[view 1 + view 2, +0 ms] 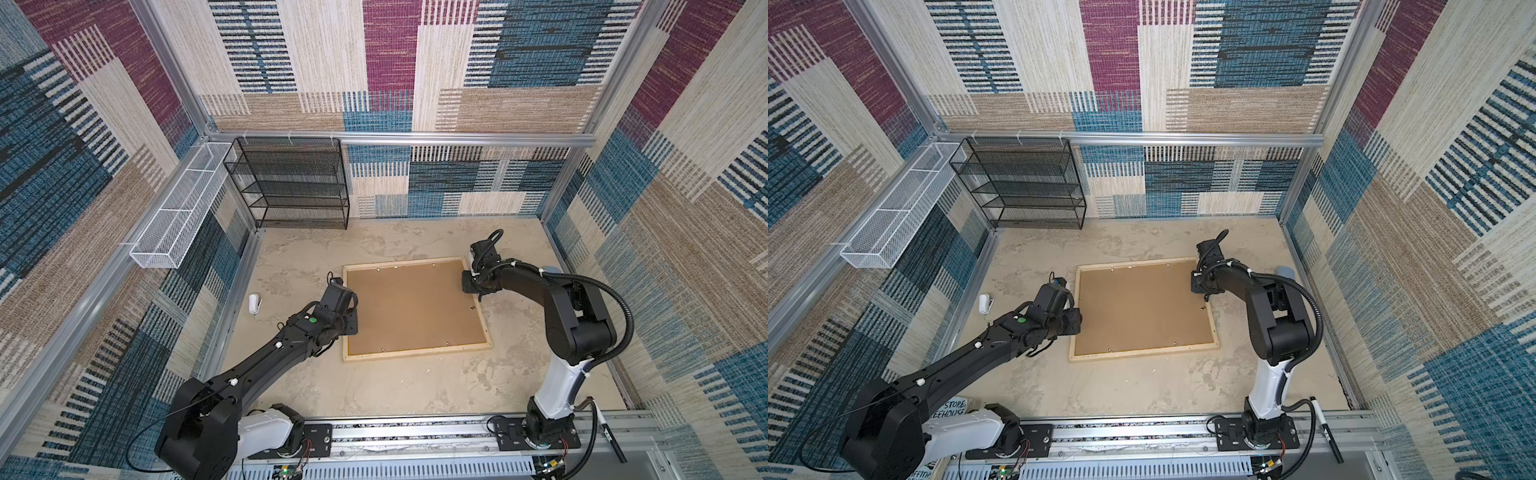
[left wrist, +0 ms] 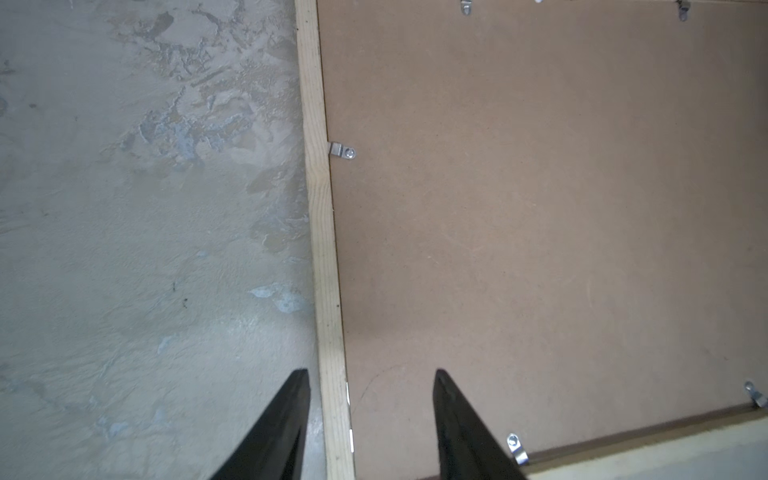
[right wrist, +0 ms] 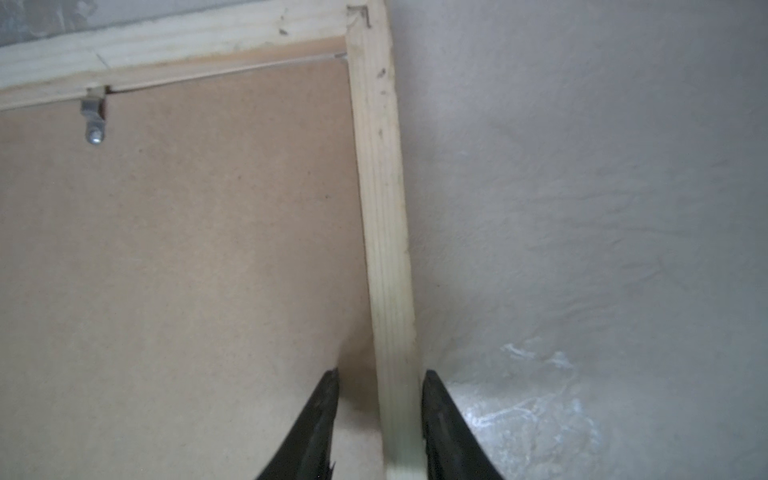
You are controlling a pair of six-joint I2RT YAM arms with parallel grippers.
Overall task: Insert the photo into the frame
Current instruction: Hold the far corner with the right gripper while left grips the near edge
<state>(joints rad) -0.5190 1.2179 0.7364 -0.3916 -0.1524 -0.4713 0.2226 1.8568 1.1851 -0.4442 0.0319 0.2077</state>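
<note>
The frame [image 1: 415, 356] of pale wood rails lies flat on the table in both top views, its bottom rail [image 1: 1142, 354] nearest the arms' bases. A brown hardboard backing [image 1: 411, 307] fills it. The photo is hidden. My left gripper [image 2: 372, 374] is open and straddles the frame's left rail [image 2: 322, 232], with one finger over the table and the other over the backing [image 2: 540, 228]. My right gripper [image 3: 382, 374] straddles the right rail [image 3: 382, 208] near the far corner. Its outer finger is against the wood and its inner finger stands a little off, over the backing [image 3: 187, 249].
A black wire-mesh rack [image 1: 291, 183] stands at the back left and a white wire basket [image 1: 178, 212] hangs on the left wall. A small white object [image 1: 254, 303] lies left of the frame. Metal tabs [image 2: 343, 150] sit along the backing's edges. A black marker [image 1: 609, 432] lies front right.
</note>
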